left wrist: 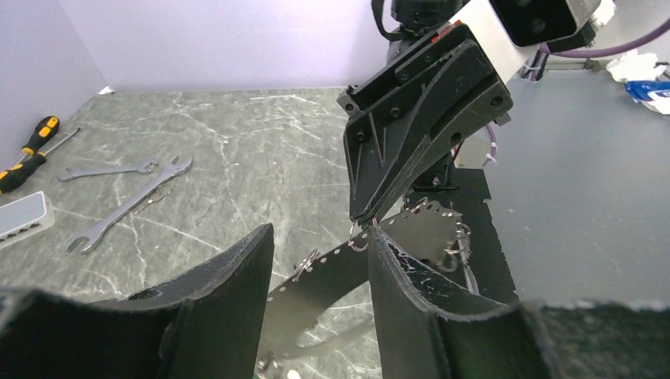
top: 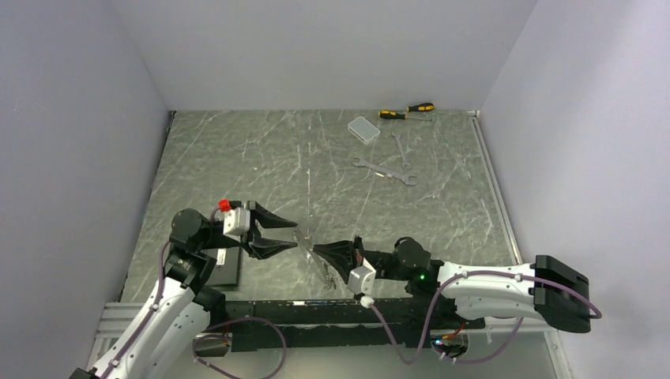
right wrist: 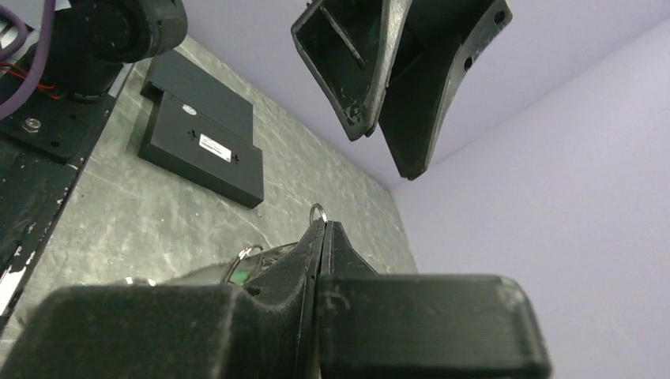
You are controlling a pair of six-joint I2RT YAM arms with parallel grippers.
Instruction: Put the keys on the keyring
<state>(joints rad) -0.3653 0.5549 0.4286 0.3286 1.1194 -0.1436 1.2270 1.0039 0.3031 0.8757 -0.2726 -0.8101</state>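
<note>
The black right claw (left wrist: 365,215) was clamped fully shut on the thin silver wire keyring (right wrist: 318,206), a small loop of it poking from its tip. Just below that tip, the flat silver toothed metal keys (left wrist: 332,272) sat between the half-parted fingers of the black left claw (left wrist: 320,237), not visibly gripped.

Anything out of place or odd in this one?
Nothing stands out. The right gripper pinches a small silver ring at its tips, the left gripper stands open beside it; wrenches lie flat at the far edge.
</note>
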